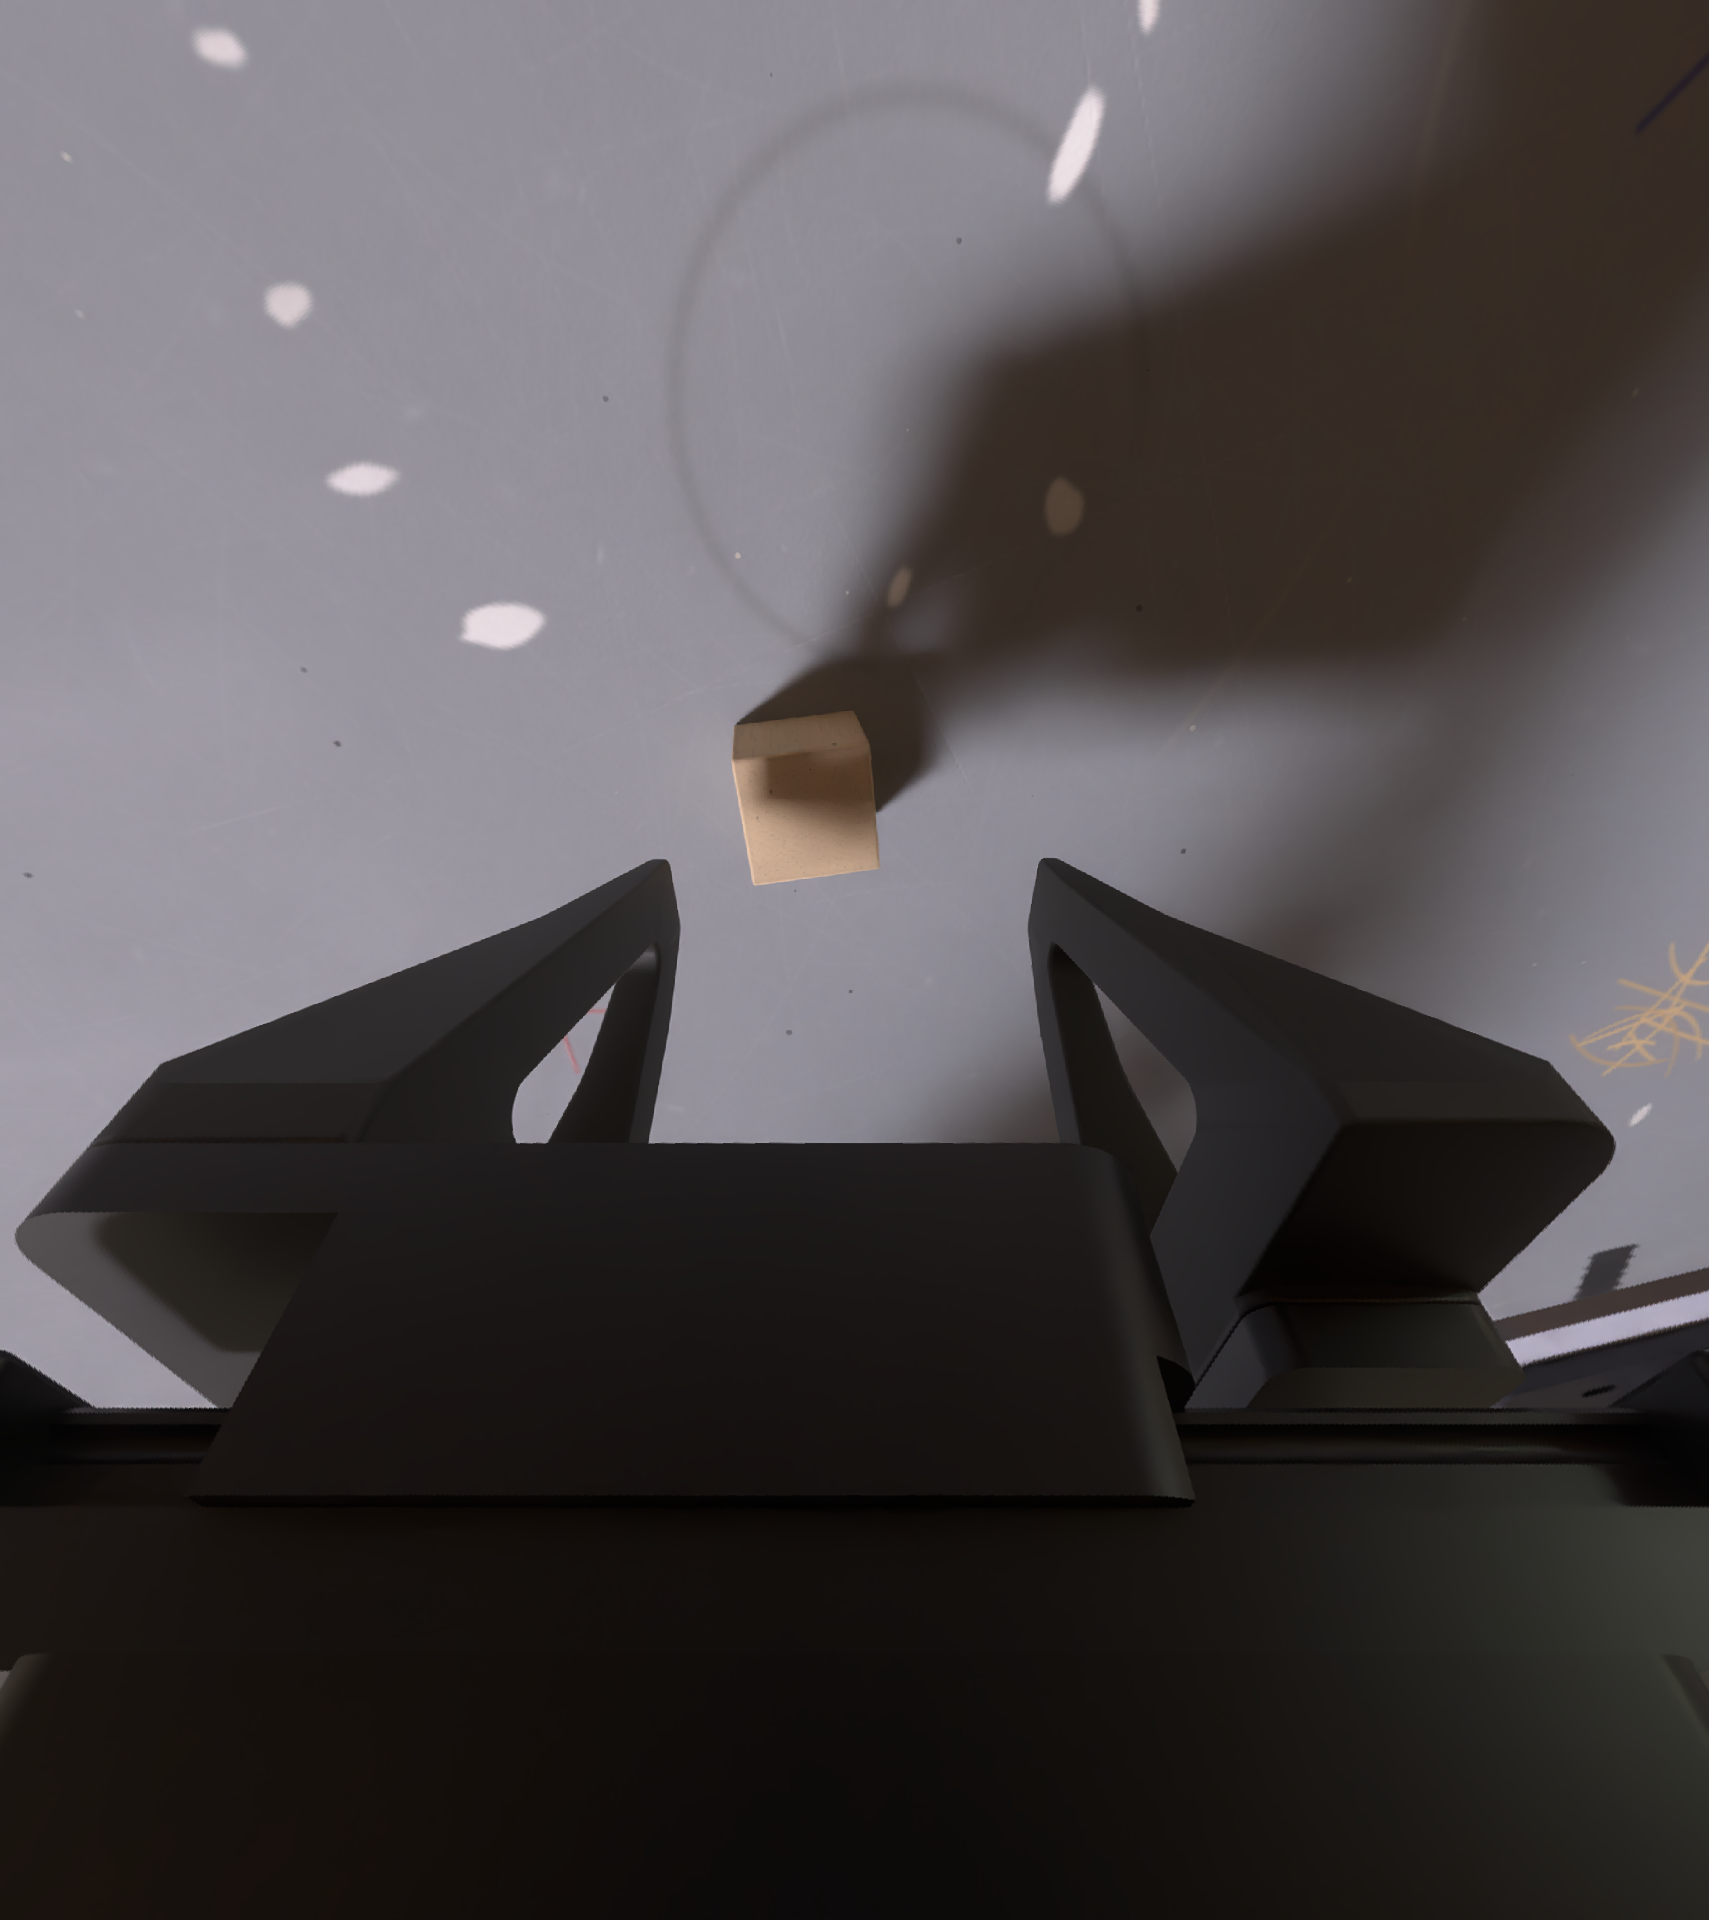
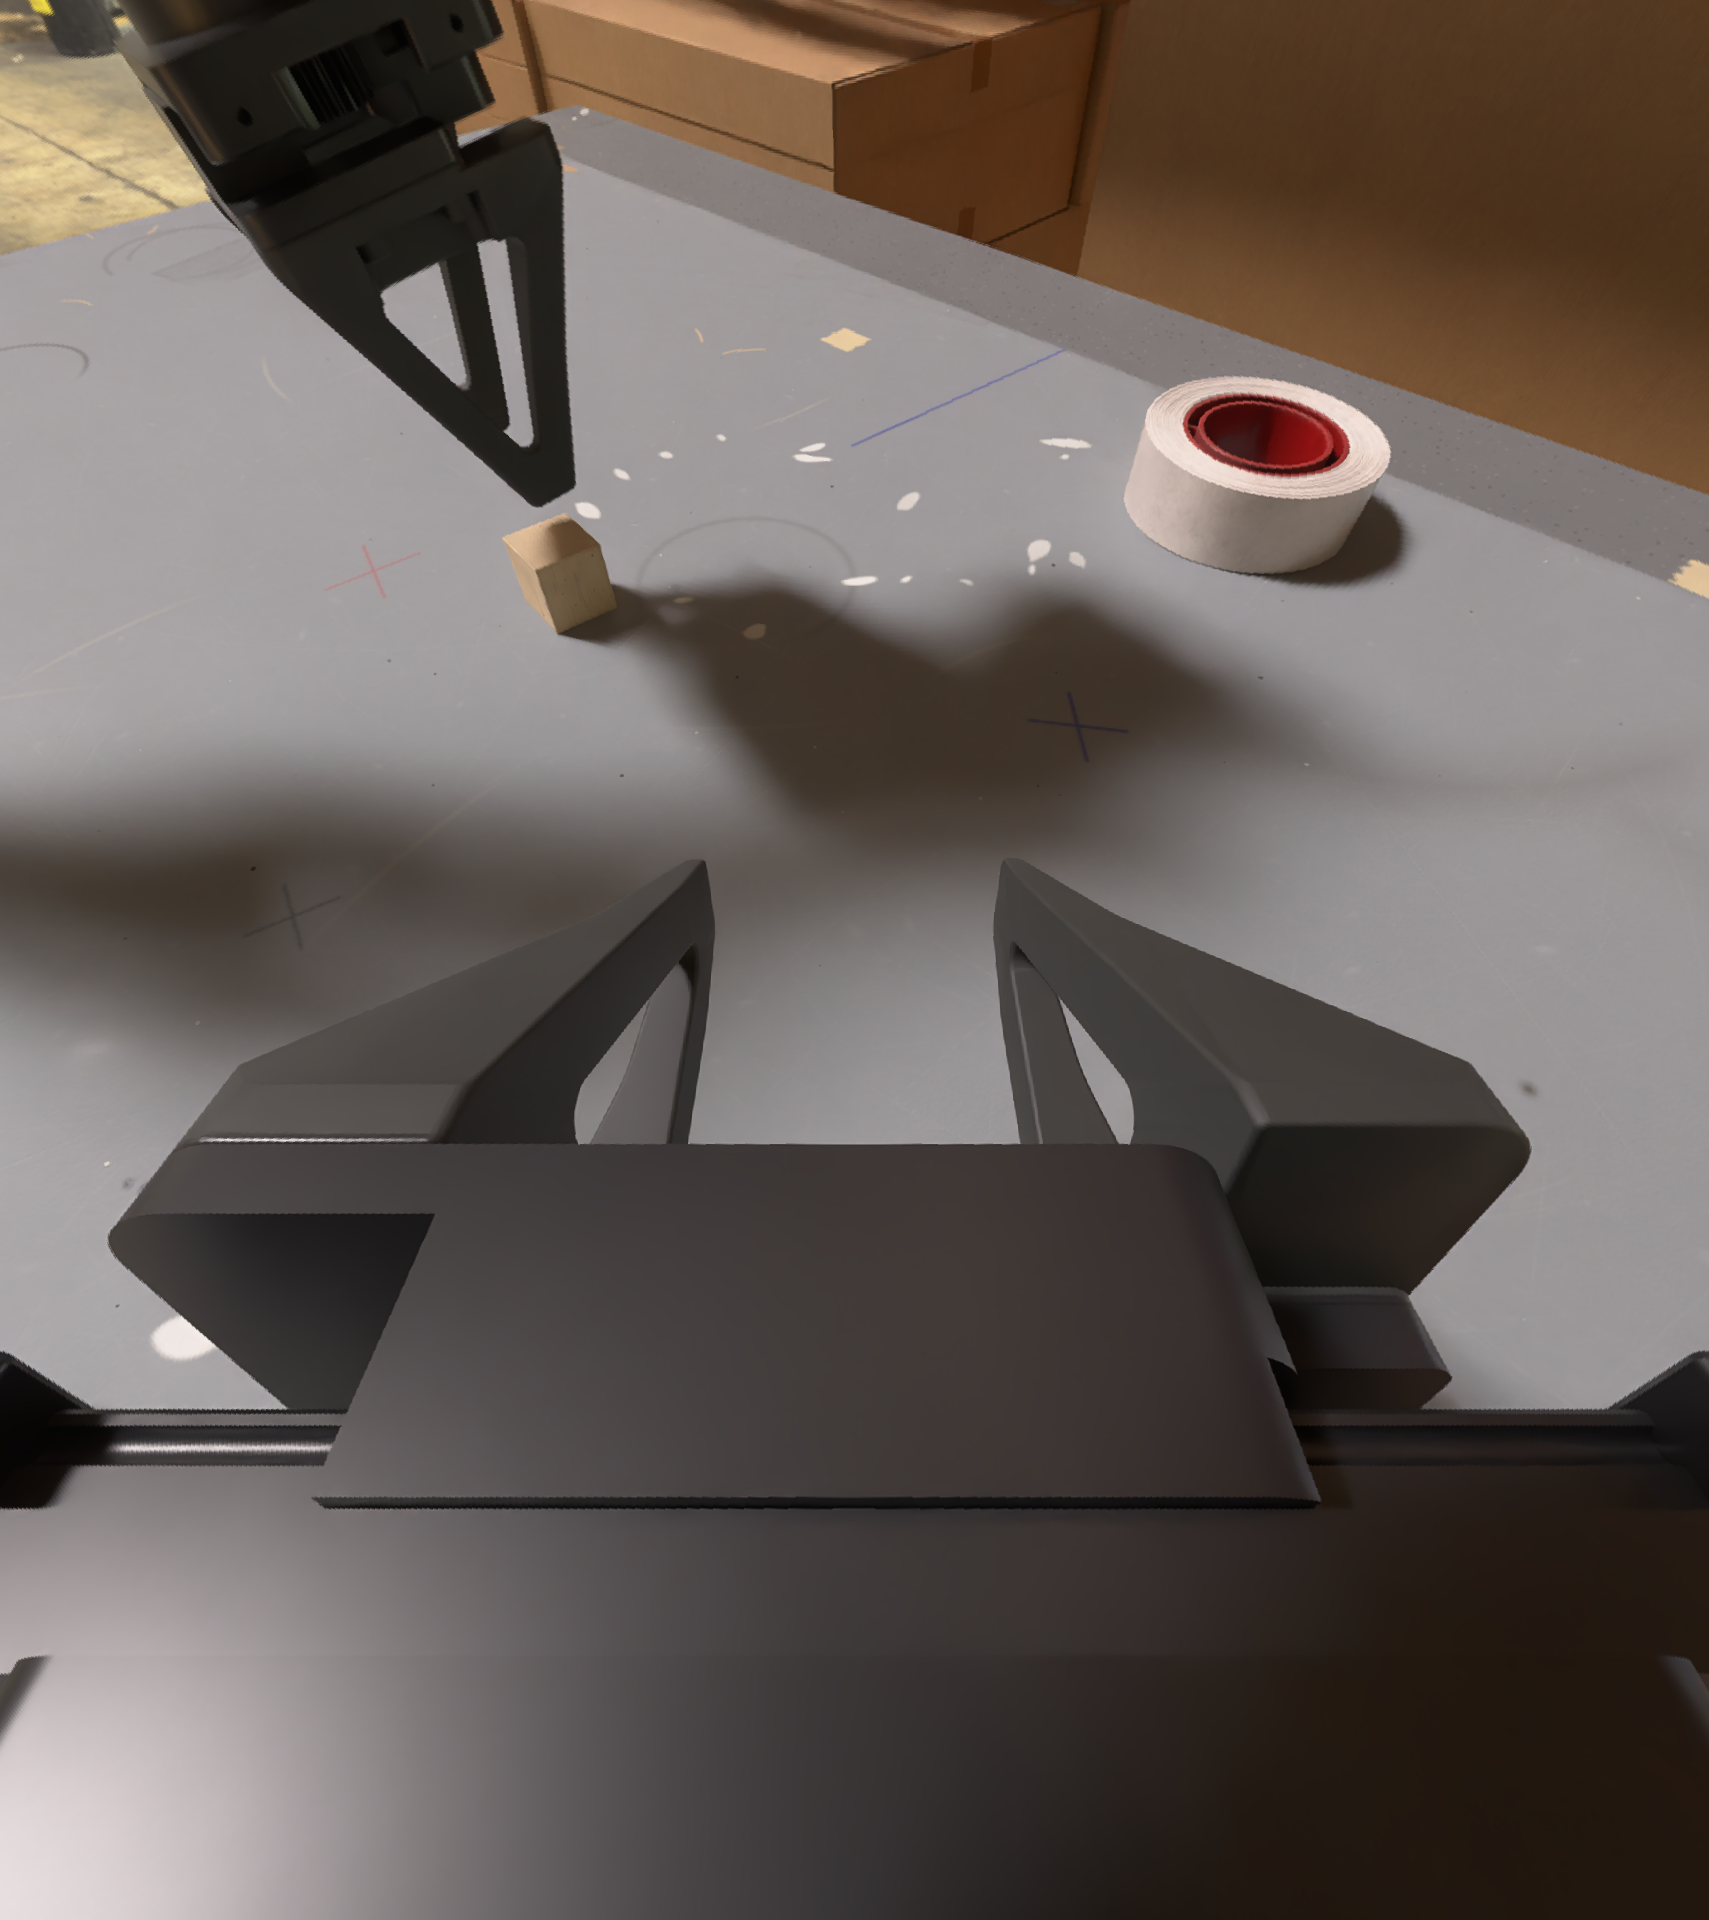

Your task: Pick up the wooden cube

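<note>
Left wrist view shows my left tool (image 1: 855, 878) spread wide and empty, poised above the wooden cube (image 1: 806, 798), which sits on the grey bench (image 1: 310, 790) just past my fingertips. My right tool (image 2: 855, 883) also gapes empty, well apart from the cube; a tape roll (image 2: 1255, 476) lies farther right.

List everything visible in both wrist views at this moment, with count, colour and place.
wooden cube: 1, light tan, on the table just below the left gripper's fingertips.
tape roll: 1, white with red core, far right of the table, lying flat.
cardboard boxes: stacked, brown, beyond the table's far edge; count unclear.
table: 1, grey, marked with paint flecks and crosses.
left gripper: 1, black, open above the cube.
right gripper: 1, black, open, empty, away from the cube.
</note>
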You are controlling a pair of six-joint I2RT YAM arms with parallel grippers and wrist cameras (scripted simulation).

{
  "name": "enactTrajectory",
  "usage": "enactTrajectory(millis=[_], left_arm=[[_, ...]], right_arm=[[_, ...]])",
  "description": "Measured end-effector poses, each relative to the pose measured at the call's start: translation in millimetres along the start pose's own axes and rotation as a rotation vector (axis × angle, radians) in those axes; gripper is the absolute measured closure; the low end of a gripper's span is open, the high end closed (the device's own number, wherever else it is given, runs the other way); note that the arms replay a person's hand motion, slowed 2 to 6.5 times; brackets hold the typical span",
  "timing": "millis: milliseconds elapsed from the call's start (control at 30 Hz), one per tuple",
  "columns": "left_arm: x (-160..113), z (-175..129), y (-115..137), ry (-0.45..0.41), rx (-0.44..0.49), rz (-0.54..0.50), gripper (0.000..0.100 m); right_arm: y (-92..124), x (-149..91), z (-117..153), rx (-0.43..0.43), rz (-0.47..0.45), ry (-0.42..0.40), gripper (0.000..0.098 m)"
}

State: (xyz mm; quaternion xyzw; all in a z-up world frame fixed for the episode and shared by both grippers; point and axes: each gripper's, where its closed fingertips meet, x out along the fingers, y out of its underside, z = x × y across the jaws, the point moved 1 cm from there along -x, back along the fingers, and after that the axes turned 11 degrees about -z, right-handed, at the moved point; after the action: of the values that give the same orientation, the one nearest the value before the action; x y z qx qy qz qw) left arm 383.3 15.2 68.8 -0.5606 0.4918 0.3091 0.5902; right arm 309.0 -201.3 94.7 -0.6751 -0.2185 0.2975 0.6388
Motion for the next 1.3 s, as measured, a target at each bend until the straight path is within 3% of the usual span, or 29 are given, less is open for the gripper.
enactTrajectory(millis=[633, 1300], left_arm=[[31, 1, 3, -0.015, -0.070, 0.163, 0.044], [33, 8, 6, -0.066, -0.067, 0.192, 0.059]], right_arm=[[-8, -5, -3, -0.002, -0.023, 0.004, 0.0519], [-8, -6, -4, 0.004, -0.024, 0.006, 0.0519]])
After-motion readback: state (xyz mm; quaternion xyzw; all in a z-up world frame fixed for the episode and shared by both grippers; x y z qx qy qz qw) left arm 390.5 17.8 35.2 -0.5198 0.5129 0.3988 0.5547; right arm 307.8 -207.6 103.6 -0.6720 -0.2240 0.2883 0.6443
